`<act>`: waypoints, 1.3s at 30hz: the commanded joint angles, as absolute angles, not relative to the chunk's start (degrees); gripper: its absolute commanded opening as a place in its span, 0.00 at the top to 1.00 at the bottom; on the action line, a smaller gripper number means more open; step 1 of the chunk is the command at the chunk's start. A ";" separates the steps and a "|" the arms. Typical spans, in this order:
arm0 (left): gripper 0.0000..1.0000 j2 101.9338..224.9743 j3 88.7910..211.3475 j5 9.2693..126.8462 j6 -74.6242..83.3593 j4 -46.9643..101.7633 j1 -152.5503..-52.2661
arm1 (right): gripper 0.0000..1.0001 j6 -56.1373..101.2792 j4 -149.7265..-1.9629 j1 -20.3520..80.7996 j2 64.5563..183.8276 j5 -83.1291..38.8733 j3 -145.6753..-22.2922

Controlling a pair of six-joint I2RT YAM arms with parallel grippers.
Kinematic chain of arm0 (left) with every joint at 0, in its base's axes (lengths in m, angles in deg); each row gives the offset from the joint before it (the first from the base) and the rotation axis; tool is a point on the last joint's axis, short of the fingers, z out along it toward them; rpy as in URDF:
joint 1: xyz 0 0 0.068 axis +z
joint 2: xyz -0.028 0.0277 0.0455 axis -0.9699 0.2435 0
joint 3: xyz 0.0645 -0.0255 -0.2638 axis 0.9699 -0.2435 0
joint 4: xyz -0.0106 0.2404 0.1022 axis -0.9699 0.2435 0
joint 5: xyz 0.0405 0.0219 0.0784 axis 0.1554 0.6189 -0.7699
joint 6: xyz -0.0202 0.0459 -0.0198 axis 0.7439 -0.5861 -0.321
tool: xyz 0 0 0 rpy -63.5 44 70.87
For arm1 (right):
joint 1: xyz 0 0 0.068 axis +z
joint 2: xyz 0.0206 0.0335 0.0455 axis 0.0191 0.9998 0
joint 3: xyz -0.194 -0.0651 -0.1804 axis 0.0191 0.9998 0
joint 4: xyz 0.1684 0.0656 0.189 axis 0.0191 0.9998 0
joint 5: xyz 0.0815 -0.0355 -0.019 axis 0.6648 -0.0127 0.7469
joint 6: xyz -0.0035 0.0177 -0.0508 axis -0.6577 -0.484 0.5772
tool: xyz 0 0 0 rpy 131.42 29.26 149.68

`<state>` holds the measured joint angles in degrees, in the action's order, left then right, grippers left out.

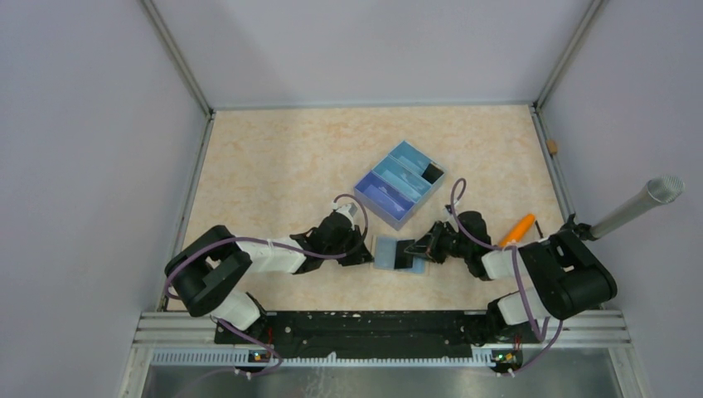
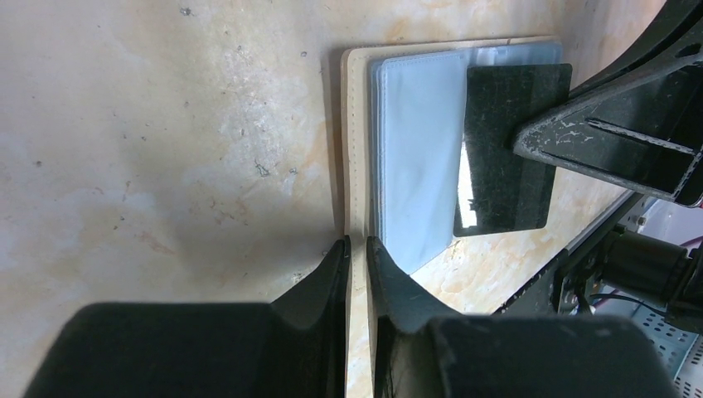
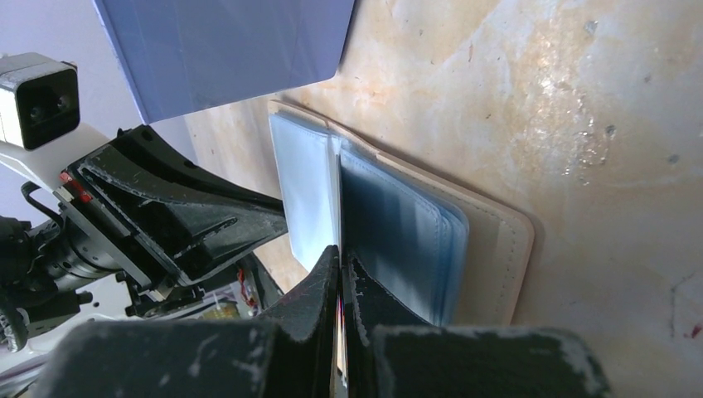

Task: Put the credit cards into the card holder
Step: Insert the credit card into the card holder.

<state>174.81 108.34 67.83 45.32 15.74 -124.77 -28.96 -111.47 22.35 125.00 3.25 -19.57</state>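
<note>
The card holder [image 1: 385, 249] lies open on the table in front of the arms: a beige cover [image 2: 356, 124] with light-blue plastic sleeves [image 2: 414, 149] inside. My left gripper [image 1: 367, 254] is shut on the cover's left edge [image 2: 356, 242]. My right gripper [image 1: 424, 247] is shut on a black card [image 1: 405, 251] and holds it at a slant over the sleeves [image 2: 506, 157]. In the right wrist view, the card shows only edge-on between my shut jaws [image 3: 341, 255], at the sleeves' openings [image 3: 398, 232]. No loose light-blue card shows outside the holder.
The blue three-compartment tray [image 1: 381, 207] stands just behind the holder, with a dark card [image 1: 432, 172] in its far compartment. An orange object [image 1: 519, 228] lies by the right arm. A grey cylinder [image 1: 638, 207] sticks out at the right wall.
</note>
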 commanded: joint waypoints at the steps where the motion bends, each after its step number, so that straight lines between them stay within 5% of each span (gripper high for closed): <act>1: 0.84 175.50 108.70 64.19 43.59 20.40 -124.95 | 1.00 -28.56 -110.92 22.81 123.11 2.97 -19.42; 39: 0.88 176.55 109.23 64.54 43.50 20.89 -124.92 | 1.00 -27.15 -120.61 23.69 128.04 4.95 -18.39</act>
